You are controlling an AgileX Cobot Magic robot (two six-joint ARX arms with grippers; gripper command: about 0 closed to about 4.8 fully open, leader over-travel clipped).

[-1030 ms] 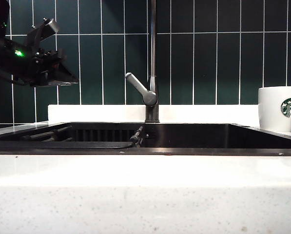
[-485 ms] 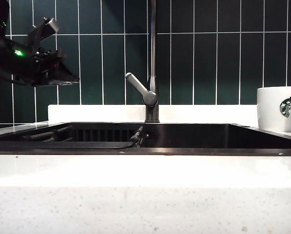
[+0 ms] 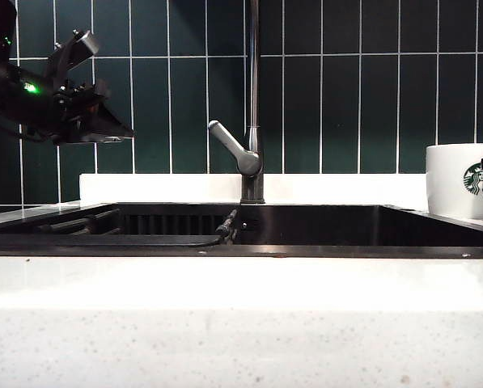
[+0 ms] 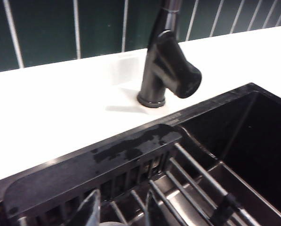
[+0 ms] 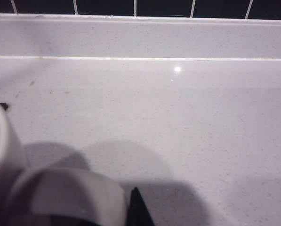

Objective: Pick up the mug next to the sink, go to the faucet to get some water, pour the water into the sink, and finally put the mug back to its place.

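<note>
Mug [image 3: 461, 180]: sitting upright on the desk [image 3: 241, 283] at the sink's [image 3: 322, 226] right end, logo facing the camera.
Faucet [image 3: 253, 105]: standing behind the sink, lever slanting left.
Left end effector [image 3: 103, 121]: hovering high over the sink's left side, partly open.
Right end effector [image 5: 131, 207]: sitting at the mug's handle, grip unclear.

The only marking was a round green-and-white siren emblem printed on the side of the white mug [image 3: 461, 181], which stood on the countertop at the right end of the sink [image 3: 306, 230]. The emblem carried no legible lettering. No other text, number or sign was readable.
</note>
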